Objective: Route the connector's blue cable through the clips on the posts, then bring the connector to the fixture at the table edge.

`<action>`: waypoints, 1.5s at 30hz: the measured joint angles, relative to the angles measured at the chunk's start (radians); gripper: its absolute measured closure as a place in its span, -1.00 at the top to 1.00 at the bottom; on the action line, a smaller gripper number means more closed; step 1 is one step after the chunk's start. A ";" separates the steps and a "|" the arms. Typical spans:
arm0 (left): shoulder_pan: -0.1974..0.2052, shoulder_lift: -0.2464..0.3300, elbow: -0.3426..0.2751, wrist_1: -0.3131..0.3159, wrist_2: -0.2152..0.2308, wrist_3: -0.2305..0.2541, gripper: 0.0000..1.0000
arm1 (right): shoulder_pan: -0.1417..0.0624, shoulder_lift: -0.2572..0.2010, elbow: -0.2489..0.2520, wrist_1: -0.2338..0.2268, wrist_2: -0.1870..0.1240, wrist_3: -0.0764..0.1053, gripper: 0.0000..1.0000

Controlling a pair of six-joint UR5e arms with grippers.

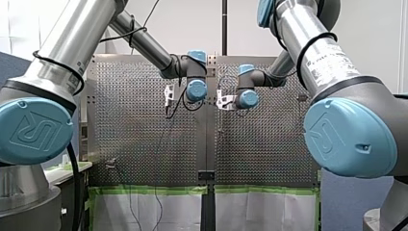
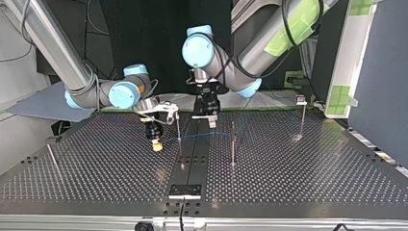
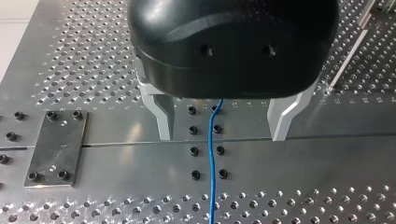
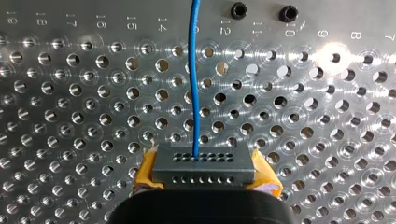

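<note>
Right gripper [image 4: 204, 173]: closed on the connector, which fills the gap between the fingers.
Pads [image 4: 145, 171]: yellow, one pressed on each short end of the connector.
Connector [image 4: 203, 161]: grey block with two rows of small holes, clamped between the right fingers, low over the table [image 2: 288, 183]. Whether it touches the table I cannot tell.
Cable [image 4: 196, 93]: blue and thin. It leaves a middle hole of the connector and runs straight ahead of the right fingers with a slight bend, over the table's holes.
Left gripper [image 3: 222, 135]: open, holding nothing, the two metal fingers spread wide with their tips well above the table.
Cable at the left fingers: passes through the gap between them, touching neither and somewhat nearer one finger. It comes from under the black gripper body and goes on ahead of the tips.
Screws [image 3: 194, 150]: black, in two short columns between the left fingers, one column on each side of the cable.
Plate [image 3: 56, 147]: four screws at its corners. It lies flat on the table outside the left fingers' gap, beside one finger and apart from it.
Posts [image 2: 233, 144]: thin and upright. In the top view one stands just beside the right fingers, between the two grippers, and another stands beyond the left fingers. Two more are well apart from both grippers.
Clip [image 2: 300, 99]: small block atop the post farthest from the right fingers. Whether the cable sits in any clip I cannot tell.
Grippers: near each other, apart.
</note>
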 joint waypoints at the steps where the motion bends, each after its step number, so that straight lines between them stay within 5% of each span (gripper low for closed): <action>1: 0.001 0.000 0.000 0.000 0.004 0.002 1.00 | 0.000 0.000 0.000 0.000 0.000 0.000 -1.00; 24: 0.042 -0.014 0.037 -0.008 0.076 0.008 1.00 | 0.003 0.000 0.000 -0.002 0.000 0.000 -1.00; 45: 0.072 -0.085 0.137 -0.053 0.075 0.004 1.00 | 0.007 0.000 0.000 0.003 0.000 -0.006 -1.00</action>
